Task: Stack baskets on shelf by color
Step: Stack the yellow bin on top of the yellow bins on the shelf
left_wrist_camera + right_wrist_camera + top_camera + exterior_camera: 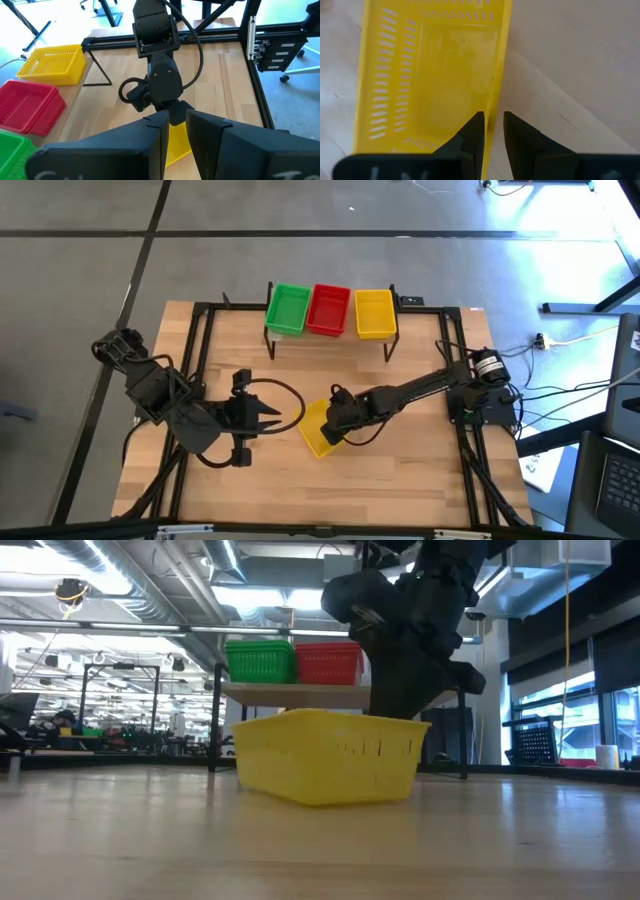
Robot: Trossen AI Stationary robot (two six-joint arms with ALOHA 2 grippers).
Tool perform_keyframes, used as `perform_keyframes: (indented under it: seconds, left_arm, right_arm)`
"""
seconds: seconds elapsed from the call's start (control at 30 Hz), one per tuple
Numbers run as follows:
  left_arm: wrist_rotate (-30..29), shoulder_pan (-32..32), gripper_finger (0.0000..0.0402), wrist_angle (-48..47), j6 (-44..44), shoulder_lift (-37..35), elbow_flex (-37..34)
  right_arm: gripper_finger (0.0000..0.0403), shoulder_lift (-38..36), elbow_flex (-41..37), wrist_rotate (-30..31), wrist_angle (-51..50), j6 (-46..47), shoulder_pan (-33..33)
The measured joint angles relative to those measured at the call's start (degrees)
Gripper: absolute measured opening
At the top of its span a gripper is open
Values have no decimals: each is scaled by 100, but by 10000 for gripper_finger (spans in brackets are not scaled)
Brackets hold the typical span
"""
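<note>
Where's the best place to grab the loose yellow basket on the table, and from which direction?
Take the yellow basket by its thin upright side wall, coming straight down from above. It sits open side up on the table, so the rim is exposed. The right hand already straddles one long wall, one finger inside and one outside. The left hand waits beside it.

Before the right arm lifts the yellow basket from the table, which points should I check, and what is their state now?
1. Right gripper fingers straddle one side wall of the loose yellow basket: ok.
2. Fingers fully shut on that wall: cannot tell.
3. Basket flat on the table: ok in the low view.
4. Left gripper apart from the basket: ok.
5. Yellow stack on the shelf free on top: ok.
</note>
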Motion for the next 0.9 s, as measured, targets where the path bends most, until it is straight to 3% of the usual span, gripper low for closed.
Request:
perform_keyframes:
  seconds: [0.3,0.5,0.67,0.9]
  left_arm:
    - [0,0,57,4,0,2,0]
    - [0,-4,57,11,-3,4,0]
    - [-2,-2,57,7,-2,4,0]
    - [-2,-4,57,-199,-4,6,0]
  right_arm:
    - [69,149,0,13,45,-310,-150]
    - [67,535,0,-399,118,-528,-263]
    - [12,540,2,-333,121,-759,-284]
    - [2,349,334,-207,-418,-728,-284]
